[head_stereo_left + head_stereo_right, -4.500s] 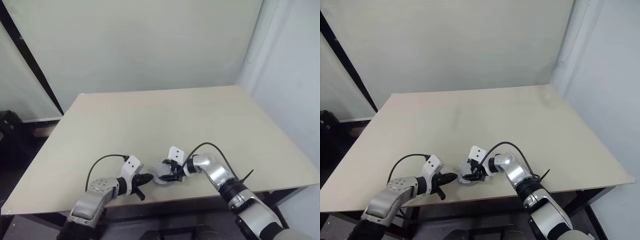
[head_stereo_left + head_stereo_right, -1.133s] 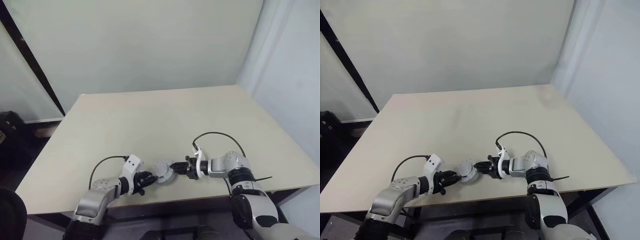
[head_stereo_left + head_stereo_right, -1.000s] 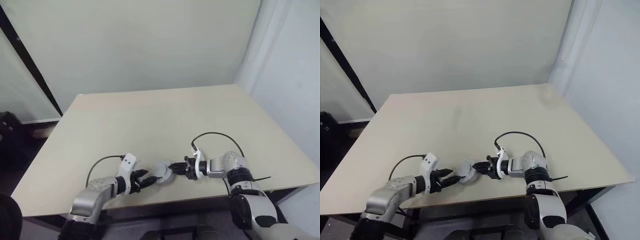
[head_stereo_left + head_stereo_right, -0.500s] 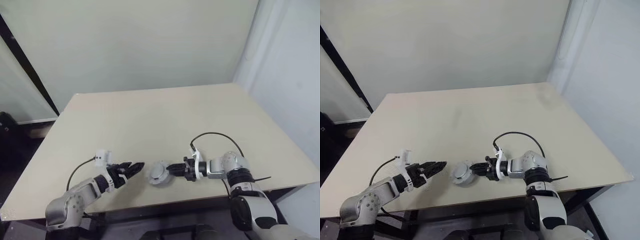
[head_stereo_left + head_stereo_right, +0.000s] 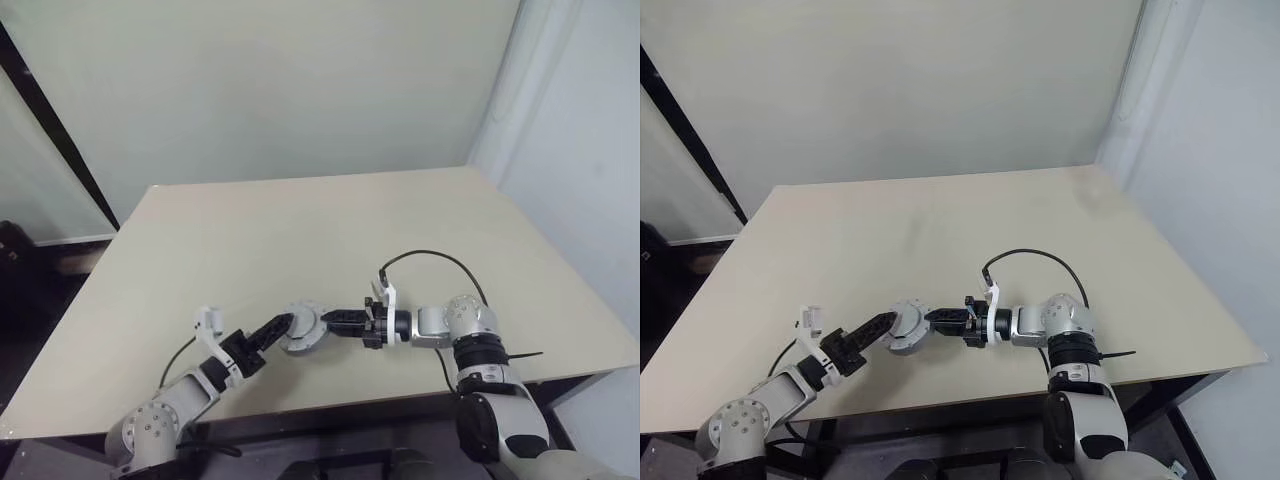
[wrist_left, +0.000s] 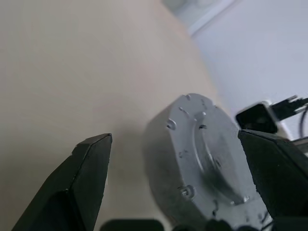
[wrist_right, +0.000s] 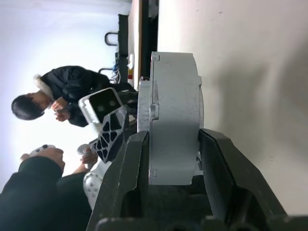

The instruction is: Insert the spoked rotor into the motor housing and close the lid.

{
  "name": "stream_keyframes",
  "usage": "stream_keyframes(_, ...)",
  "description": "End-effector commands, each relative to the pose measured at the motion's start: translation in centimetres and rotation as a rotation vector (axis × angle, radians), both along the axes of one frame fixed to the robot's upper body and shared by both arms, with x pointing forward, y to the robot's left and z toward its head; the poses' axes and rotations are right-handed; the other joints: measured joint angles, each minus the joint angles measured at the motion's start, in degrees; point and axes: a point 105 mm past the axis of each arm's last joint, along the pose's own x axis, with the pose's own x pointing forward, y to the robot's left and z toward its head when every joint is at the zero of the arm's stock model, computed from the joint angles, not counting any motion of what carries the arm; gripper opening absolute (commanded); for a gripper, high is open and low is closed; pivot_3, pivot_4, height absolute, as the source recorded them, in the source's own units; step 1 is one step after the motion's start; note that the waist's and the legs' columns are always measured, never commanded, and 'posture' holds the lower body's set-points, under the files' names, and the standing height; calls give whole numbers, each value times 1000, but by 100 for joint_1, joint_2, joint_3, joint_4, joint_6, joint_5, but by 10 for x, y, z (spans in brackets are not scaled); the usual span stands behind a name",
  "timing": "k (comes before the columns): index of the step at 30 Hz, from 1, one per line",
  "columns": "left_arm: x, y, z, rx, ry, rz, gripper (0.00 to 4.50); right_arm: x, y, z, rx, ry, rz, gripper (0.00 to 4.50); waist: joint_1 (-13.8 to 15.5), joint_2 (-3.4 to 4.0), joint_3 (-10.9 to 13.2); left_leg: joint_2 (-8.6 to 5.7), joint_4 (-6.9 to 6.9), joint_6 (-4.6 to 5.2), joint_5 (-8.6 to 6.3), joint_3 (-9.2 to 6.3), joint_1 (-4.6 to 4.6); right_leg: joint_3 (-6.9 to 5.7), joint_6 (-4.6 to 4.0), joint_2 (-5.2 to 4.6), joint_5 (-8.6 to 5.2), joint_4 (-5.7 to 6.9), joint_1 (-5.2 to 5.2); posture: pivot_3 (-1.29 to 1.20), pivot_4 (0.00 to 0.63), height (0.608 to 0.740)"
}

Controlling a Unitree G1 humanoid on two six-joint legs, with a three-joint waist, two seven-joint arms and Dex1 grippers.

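The motor housing (image 5: 300, 330) shows as a thick, dull grey round body, held flat just above the table. My right gripper (image 5: 326, 322) comes in level from the right and is shut on its rim; its fingers (image 7: 226, 168) clamp both flat sides (image 7: 173, 120). A grey face with small screws (image 6: 207, 159) is turned up beside my left gripper (image 5: 279, 327), which is open, its fingertips close by the body's left side. I cannot tell the lid apart from the housing. The spoked rotor is hidden.
The beige table (image 5: 330, 240) stretches wide behind the grippers, with its front edge just below them. A black cable (image 5: 430, 258) loops over my right wrist. Past the table's edge, people (image 7: 53, 103) stand in the right wrist view.
My left gripper opened off the grey body, drew away to the left, rolled over and came back beside it. My right gripper lifted the body and carried it slightly left.
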Motion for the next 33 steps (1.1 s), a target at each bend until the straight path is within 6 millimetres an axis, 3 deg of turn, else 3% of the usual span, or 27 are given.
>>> stream_keyframes(1,5,-4,11,-72,-12,-5,4500,6,6,32,98,-88,11,1292,1,0,0,0,0,0,0,0,0,0,0,0,0,0,0,0,0,740)
stream_keyframes(9,6,-18,13,-262,55,-45,4500,7,7,30,79,-94,10,1292,0,-5,-1,-2,6,0,0,1,-1,4,0,0,0,1,1,0,0,740)
stream_keyframes(12,4,-21,13,-313,76,-58,3885,8,6,29,71,-92,3,1292,-2,-6,-1,-3,6,0,0,1,-1,4,0,1,0,1,1,0,0,740)
stream_keyframes(17,5,-23,19,-386,78,-56,2371,9,5,28,65,-97,-11,1252,0,-8,-1,-3,6,1,0,1,-4,6,-1,1,0,0,-1,0,0,740)
stream_keyframes(23,5,-31,21,-398,85,-61,2264,13,5,25,22,-205,-42,1249,1,-8,-1,-5,7,0,0,3,-4,9,-3,0,-1,-1,0,0,0,740)
stream_keyframes(28,6,-34,23,-409,82,-49,1973,6,5,31,77,-250,0,2985,10,-11,-1,-11,8,0,0,5,-5,21,-3,1,-1,-2,0,0,0,740)
stream_keyframes(32,9,-31,24,-419,66,-11,1973,32,-1,22,-32,-301,-174,4398,15,-12,-1,-9,8,0,0,7,-5,26,-4,4,0,0,-1,0,0,740)
stream_keyframes(33,10,-30,24,-418,63,-5,1973,32,-1,22,-27,-301,-172,4411,17,-12,-1,-8,8,0,0,7,-5,26,-4,5,0,0,-1,0,0,740)
